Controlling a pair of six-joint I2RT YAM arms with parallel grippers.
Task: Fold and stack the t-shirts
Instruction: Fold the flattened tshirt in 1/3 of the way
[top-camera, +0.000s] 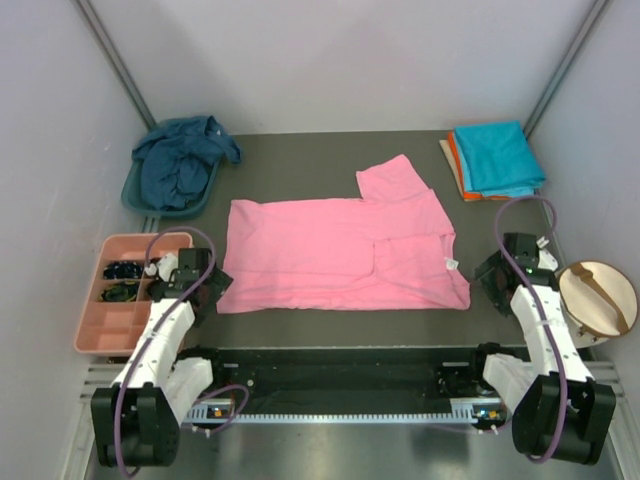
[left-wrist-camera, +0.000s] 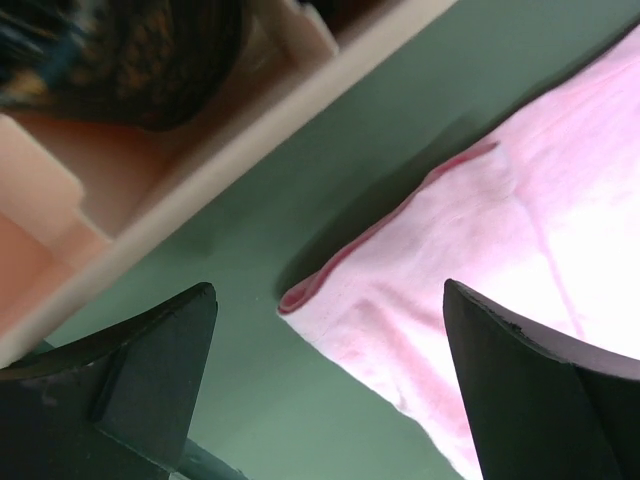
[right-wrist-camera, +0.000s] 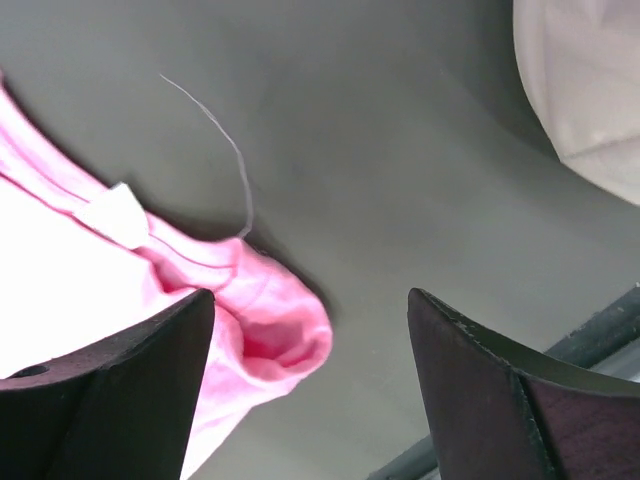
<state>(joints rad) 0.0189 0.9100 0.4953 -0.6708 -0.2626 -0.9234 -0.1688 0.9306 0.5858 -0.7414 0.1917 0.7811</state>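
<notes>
– Jaws on both arms: released or clenched?

– Released, both pairs, spread wide and grasping nothing. The left jaws hang just beside the near-left corner of the pink t-shirt. The right jaws hang over its near-right corner, where the hem curls by a loose thread.

– How does the shirt lie?

– Spread flat mid-bench, long axis running left to right, one sleeve poking out on the far side. Each arm is nearer its own end, so I'd judge a corner apiece.

– Room to move?

– Bare bench beyond the far edge, enough for a fold away from the arms. The near strip before the rail is narrow. The compartment tray sits just left of the left jaws, and a round dish lies right of the right arm; neither side has much room to swing outward.

– And the other shirts?

– The navy t-shirt is crumpled in the basin at far left. The turquoise t-shirt lies folded on the orange t-shirt at far right, well apart from the pink one.
</notes>
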